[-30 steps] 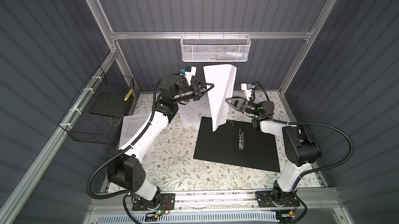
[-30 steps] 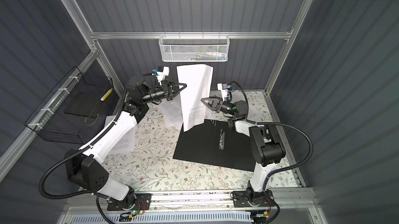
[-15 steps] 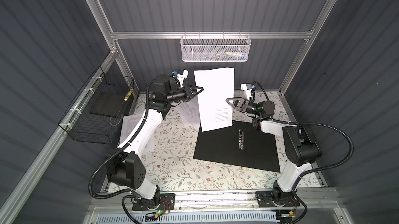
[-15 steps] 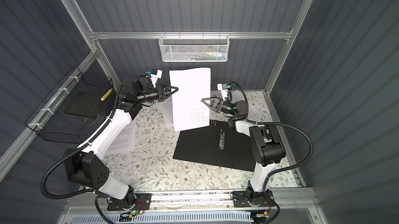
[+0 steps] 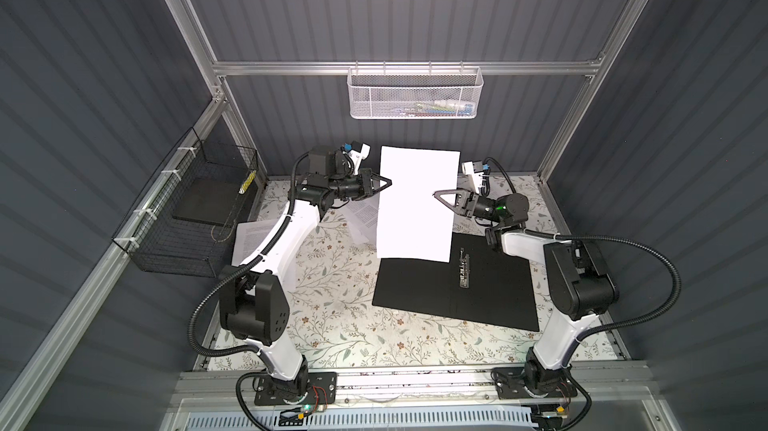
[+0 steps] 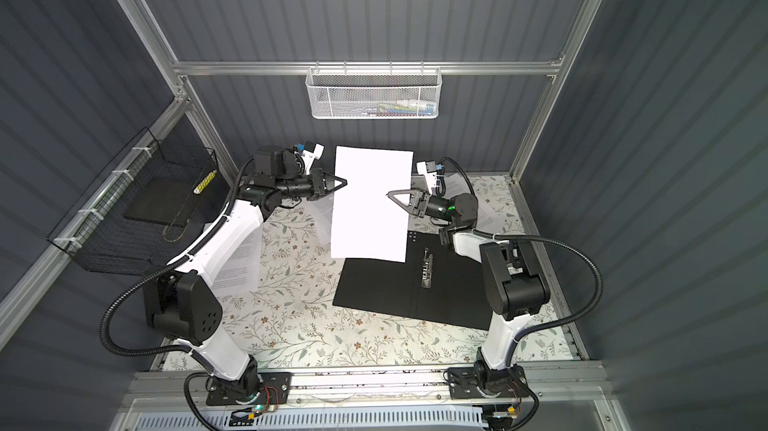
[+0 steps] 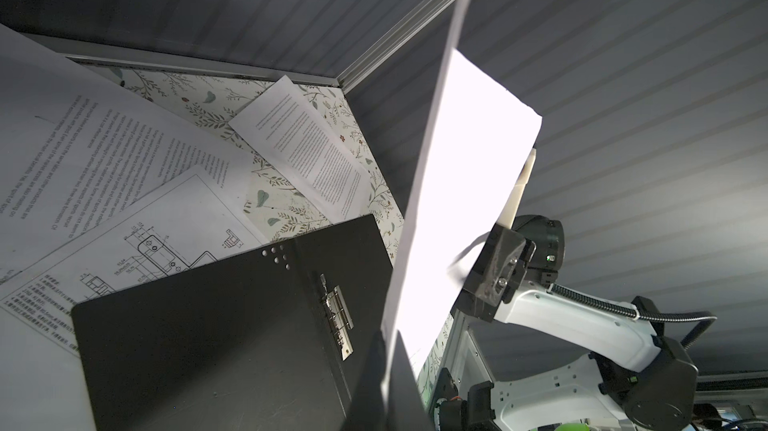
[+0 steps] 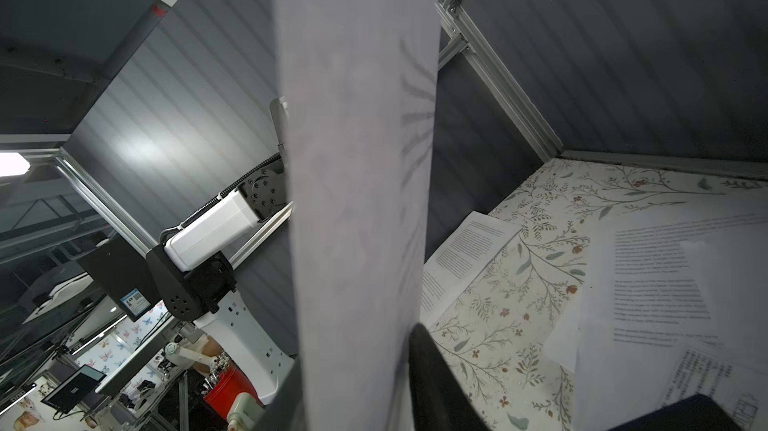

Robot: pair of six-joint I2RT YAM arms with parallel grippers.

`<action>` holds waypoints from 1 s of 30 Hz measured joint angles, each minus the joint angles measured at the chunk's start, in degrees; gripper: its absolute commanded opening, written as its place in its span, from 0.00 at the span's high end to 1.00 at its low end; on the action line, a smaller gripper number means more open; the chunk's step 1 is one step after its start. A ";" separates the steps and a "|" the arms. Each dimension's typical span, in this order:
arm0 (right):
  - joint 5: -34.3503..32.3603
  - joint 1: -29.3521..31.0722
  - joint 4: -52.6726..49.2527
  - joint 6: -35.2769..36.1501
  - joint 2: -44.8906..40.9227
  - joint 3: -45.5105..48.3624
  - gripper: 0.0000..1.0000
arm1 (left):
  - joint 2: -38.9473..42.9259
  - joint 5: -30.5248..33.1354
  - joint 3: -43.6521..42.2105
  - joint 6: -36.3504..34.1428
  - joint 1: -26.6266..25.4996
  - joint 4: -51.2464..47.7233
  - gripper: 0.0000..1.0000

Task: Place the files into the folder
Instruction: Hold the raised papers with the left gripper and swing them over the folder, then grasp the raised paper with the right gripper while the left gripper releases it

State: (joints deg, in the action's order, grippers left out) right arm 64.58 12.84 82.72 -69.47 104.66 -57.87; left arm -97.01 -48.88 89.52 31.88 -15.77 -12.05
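Note:
A blank-faced white sheet [image 5: 415,204] [image 6: 370,204], one of the files, hangs upright in the air above the rear of the folder. My left gripper [image 5: 388,182] [image 7: 386,350] is shut on its left edge. At the right edge, my right gripper [image 5: 435,192] [image 8: 353,366] is open, its jaws apart on either side of the sheet [image 8: 357,200]. The folder [image 5: 415,287] [image 7: 208,325] lies open, black inside up, with its metal clip [image 5: 463,269] showing. Other files lie on the table: a text sheet [image 7: 307,150], a drawing sheet [image 7: 166,233] and one under my left arm [image 5: 253,237].
A black wire basket [image 5: 195,208] hangs on the left wall. A white mesh basket [image 5: 415,92] hangs on the back rail above the held sheet. More printed sheets [image 6: 482,208] lie at the rear right, close to the corner post.
The held sheet has swung from curled and edge-on to flat and face-on. My left gripper drew back to the left with it. The right gripper's jaws have narrowed around its right edge.

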 measured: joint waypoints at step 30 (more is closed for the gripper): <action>-1.99 -1.25 -10.23 3.34 -2.12 3.13 1.00 | 1.01 2.95 -3.17 1.86 2.43 2.51 0.17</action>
State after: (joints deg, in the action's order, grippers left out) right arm 62.59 11.60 72.49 -66.13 102.54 -54.74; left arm -96.01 -45.93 86.35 33.74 -13.34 -9.54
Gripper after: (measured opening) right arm 0.045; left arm 0.750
